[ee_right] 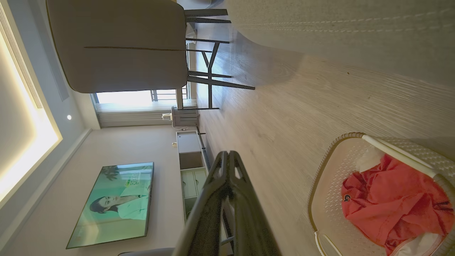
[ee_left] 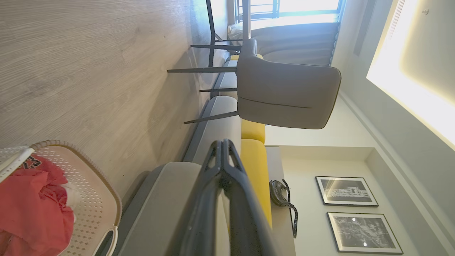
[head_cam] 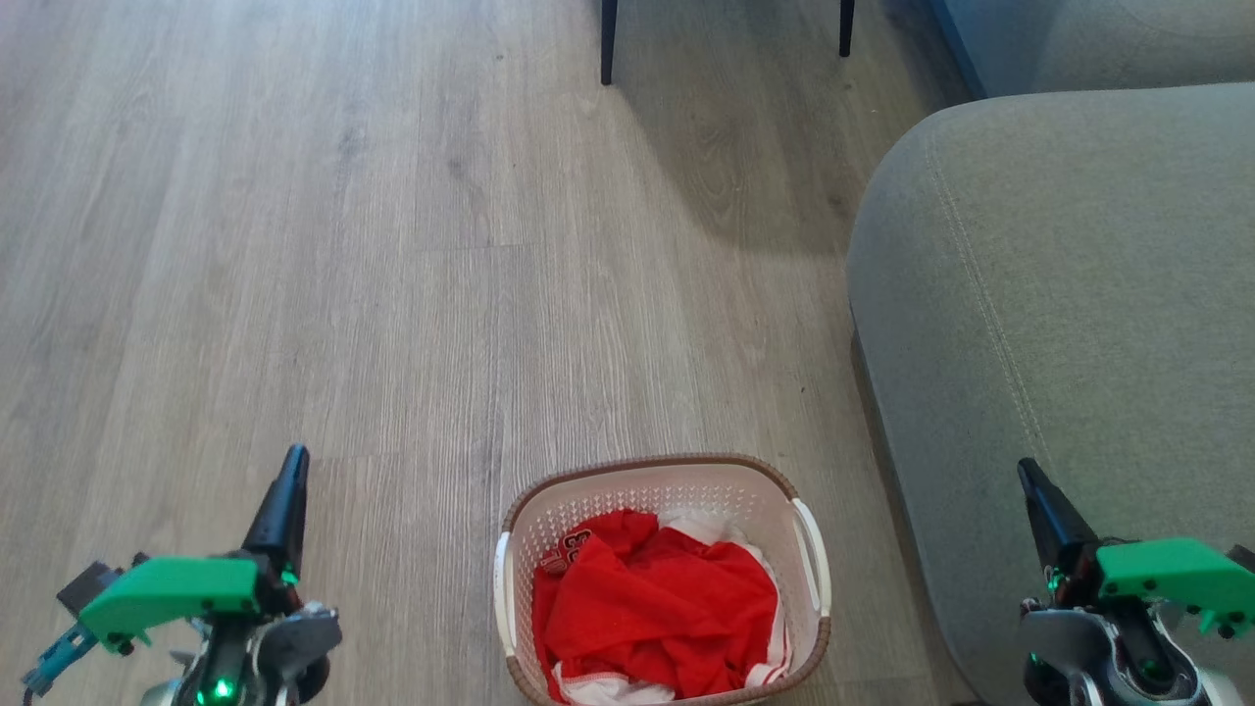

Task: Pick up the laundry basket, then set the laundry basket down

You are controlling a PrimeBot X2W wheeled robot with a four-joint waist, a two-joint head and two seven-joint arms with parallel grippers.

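The laundry basket [head_cam: 659, 458] is seen standing upright on the floor [head_cam: 343, 245], between the two hands and touched by neither. Red clothes [head_cam: 657, 608] with some white cloth are heaped inside it. The left hand [head_cam: 293, 459] is held out to one side of the basket with its fingers pressed together, and nothing is gripped by it. The right hand [head_cam: 1027, 469] is likewise closed and empty. In the head view it is seen over the edge of the sofa [head_cam: 1059, 294], which lies just beyond the basket on that hand's side. Two stages are fitted by this scene: a basket waiting to be lifted, or one already lifted and put back down. Which of them it is cannot be settled.

Several risks can be judged from here. Should a lift be tried, the thin white handles [head_cam: 812, 554] cannot be taken by fingers that are shut, and a closed fingertip could be jammed into a perforated wall. If only one handle were caught, the basket would probably be tipped and the loose clothes spilled. The gap between the basket and the sofa on the right hand's side is narrow, so the sofa could be struck, or the basket shoved sideways, by that arm. On any inward sweep of either hand, the light basket could be knocked over or slid across the smooth floor
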